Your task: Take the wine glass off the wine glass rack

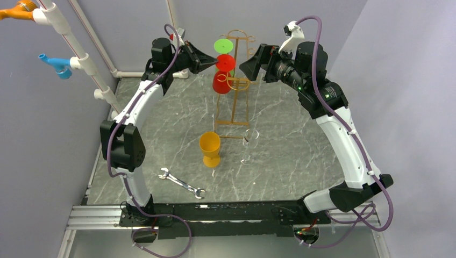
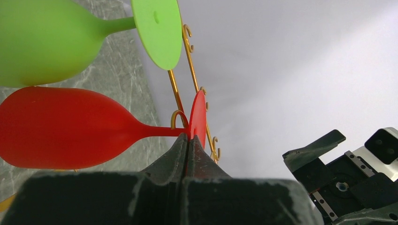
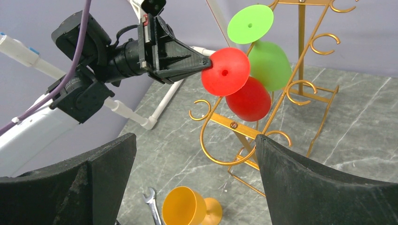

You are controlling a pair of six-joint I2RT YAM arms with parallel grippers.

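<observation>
Left gripper (image 2: pixel 188 140) pinches the red wine glass (image 2: pixel 70 126) on the rack (image 3: pixel 301 47); right gripper (image 3: pixel 195 138) gapes wide.

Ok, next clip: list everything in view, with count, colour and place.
wine glass rack: 1, gold, back centre
green wine glass: 1, green, hanging upside down high on rack
red wine glass: 1, red, hanging in front of the green
orange wine glass: 1, orange, upright before rack
clear wine glass: 1, clear, upright right of orange one
wrench: 1, silver, front left
pipe frame: 1, white, left side
table: 1, grey marbled
left gripper: 1, black, shut on red glass's foot
right gripper: 1, black, open, right of rack
</observation>
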